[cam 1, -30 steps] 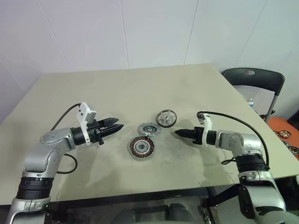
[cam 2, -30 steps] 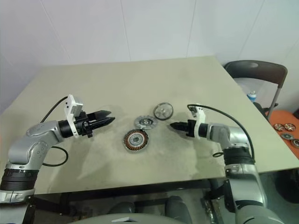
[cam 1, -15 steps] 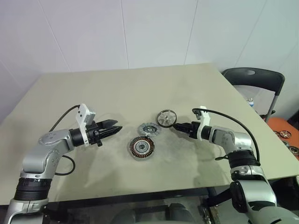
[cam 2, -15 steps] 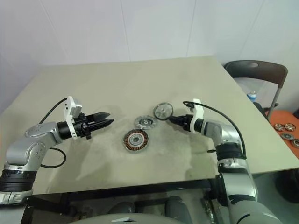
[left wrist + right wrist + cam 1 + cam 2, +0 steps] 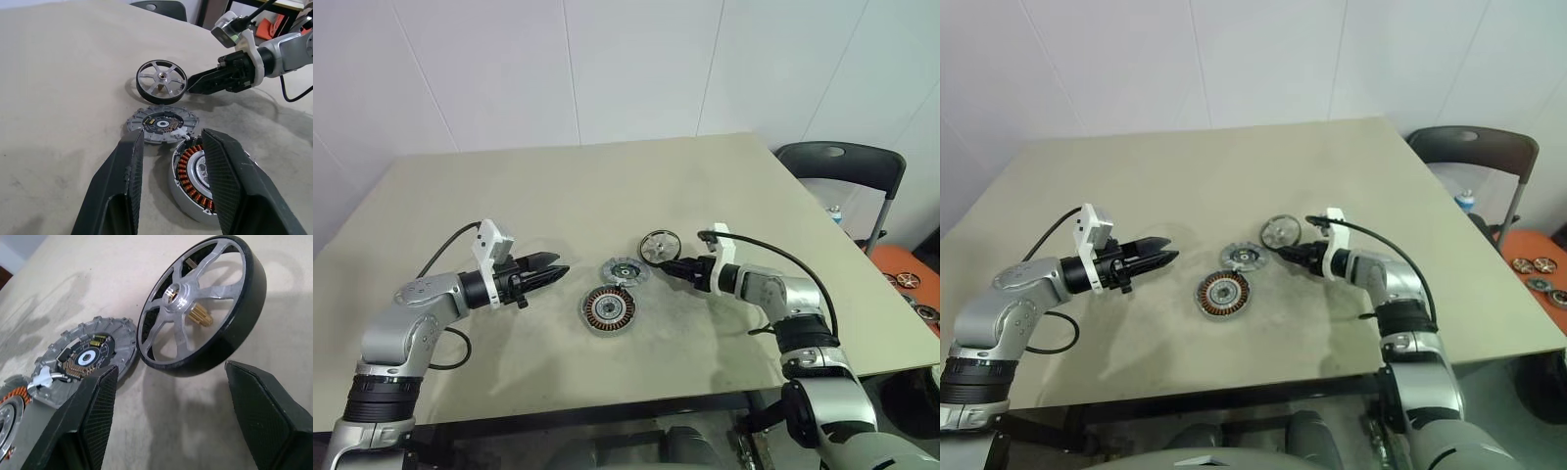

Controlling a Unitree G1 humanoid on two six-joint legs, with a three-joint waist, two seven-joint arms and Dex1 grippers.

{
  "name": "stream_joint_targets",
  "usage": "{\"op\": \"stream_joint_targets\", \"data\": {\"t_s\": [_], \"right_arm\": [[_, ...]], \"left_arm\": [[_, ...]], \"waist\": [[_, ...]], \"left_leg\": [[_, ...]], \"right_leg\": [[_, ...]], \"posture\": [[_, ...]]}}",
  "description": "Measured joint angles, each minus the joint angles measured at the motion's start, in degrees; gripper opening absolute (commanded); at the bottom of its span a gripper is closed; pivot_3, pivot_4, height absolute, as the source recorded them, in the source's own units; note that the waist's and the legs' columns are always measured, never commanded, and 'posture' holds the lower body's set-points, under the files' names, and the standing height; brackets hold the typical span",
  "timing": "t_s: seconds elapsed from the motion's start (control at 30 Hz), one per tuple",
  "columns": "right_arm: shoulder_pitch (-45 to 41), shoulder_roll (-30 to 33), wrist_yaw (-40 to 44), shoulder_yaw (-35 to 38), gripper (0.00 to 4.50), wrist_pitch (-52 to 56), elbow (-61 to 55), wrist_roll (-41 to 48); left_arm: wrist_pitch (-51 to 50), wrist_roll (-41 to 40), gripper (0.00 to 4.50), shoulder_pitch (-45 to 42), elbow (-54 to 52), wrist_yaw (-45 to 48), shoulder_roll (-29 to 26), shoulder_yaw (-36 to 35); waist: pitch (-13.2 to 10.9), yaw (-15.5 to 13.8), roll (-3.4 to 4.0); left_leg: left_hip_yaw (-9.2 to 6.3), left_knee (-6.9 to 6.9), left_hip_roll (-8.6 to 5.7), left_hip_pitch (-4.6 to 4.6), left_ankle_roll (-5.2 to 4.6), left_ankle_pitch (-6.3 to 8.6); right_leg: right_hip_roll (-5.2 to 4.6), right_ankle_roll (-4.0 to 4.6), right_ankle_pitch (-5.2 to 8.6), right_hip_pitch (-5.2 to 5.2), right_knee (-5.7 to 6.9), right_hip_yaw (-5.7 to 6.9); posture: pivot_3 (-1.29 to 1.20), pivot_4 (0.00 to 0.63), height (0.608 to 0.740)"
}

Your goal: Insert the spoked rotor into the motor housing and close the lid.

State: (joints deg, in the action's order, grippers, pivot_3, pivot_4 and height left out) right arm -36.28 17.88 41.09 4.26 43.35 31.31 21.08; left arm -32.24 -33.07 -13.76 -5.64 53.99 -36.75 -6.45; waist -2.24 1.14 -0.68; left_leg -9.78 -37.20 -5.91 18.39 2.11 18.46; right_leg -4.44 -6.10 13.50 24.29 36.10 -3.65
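Carefully, right gripper (image 5: 166,416), jaws wide, faces the spoked rotor (image 5: 203,308); pinching its dark rim squarely should work best. Left gripper (image 5: 171,147) hangs half-open, empty.

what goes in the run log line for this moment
right gripper: jaws open at rotor | left gripper: jaws open, empty | housing, lid: on table

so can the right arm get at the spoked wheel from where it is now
Probably yes: the right end effector stands open just short of the spoked wheel, with nothing between them; the grey disc lies off to the side.

Likely a lab: bare table (image 5: 607,186), white walls.
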Motion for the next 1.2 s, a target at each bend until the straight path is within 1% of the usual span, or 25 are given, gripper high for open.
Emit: {"op": "stream_joint_targets", "data": {"t_s": [0.13, 0.4, 0.7, 0.8, 1.0, 1.17, 1.2], "right_arm": [[-1.5, -1.9, -1.6, 2.2, 3.62, 0.3, 1.6, 1.0], [-3.7, -3.4, -6.4, 6.7, 3.62, 0.0, 6.6, 2.2], [-3.9, -3.5, -7.4, 7.5, 3.62, -0.1, 7.2, 2.4], [-3.6, -4.1, -8.1, 7.6, 3.03, -0.7, 6.9, 2.4], [-2.5, -5.1, -9.0, 8.3, 1.11, -1.1, 6.0, 2.9], [-2.4, -5.2, -9.3, 8.2, 1.11, -1.1, 5.9, 2.8], [-2.4, -5.2, -9.3, 8.2, 1.06, -1.1, 5.9, 2.8]], "left_arm": [[0.3, 0.1, 1.99, 0.0, 0.2, 0.0, 0.1, 0.1], [1.6, 1.6, 1.99, 0.0, 1.0, 0.1, 0.2, 0.6], [2.6, 2.7, 1.99, 0.0, 2.0, 0.9, 0.2, 0.8], [3.0, 3.4, 1.99, 0.0, 2.3, 1.0, 0.2, 1.0], [3.9, 4.0, 1.99, 0.0, 3.0, 1.2, 0.2, 1.1], [4.1, 4.3, 1.99, 0.0, 3.4, 1.2, 0.2, 1.2], [4.1, 4.3, 1.99, 0.0, 3.4, 1.2, 0.2, 1.2]], "waist": [[0.0, -0.1, 0.01], [0.0, -0.1, 0.01], [0.0, -0.1, 0.01], [0.0, -0.1, -0.01], [0.0, 0.2, 0.00], [0.0, 0.1, -0.01], [0.0, 0.1, -0.01]], "left_leg": [[0.00, 0.01, 0.00, 0.01, 0.00, 0.00], [0.01, 0.02, -0.01, 0.02, 0.00, 0.00], [0.02, -0.01, -0.01, 0.01, 0.00, 0.00], [0.02, 0.00, -0.01, 0.01, 0.00, 0.00], [0.03, 0.03, 0.00, 0.00, 0.00, 0.00], [0.04, -0.01, -0.01, -0.02, -0.01, 0.00], [0.04, -0.01, -0.01, -0.02, -0.01, 0.00]], "right_leg": [[0.00, 0.00, -0.01, 0.02, 0.00, 0.00], [-0.01, 0.00, -0.01, 0.02, -0.03, -0.02], [0.00, -0.01, -0.02, 0.02, 0.00, -0.04], [0.00, -0.01, -0.02, 0.02, 0.00, -0.04], [0.00, -0.02, -0.02, 0.05, 0.00, -0.05], [0.02, -0.01, -0.10, 0.01, 0.01, -0.07], [0.02, -0.01, -0.11, 0.01, 0.01, -0.07]], "posture": [[0.00, 0.000, 0.740], [0.00, 0.000, 0.740], [0.00, 0.000, 0.740], [0.00, 0.000, 0.740], [0.00, 0.000, 0.740], [0.00, 0.000, 0.740], [0.00, 0.000, 0.740]]}}
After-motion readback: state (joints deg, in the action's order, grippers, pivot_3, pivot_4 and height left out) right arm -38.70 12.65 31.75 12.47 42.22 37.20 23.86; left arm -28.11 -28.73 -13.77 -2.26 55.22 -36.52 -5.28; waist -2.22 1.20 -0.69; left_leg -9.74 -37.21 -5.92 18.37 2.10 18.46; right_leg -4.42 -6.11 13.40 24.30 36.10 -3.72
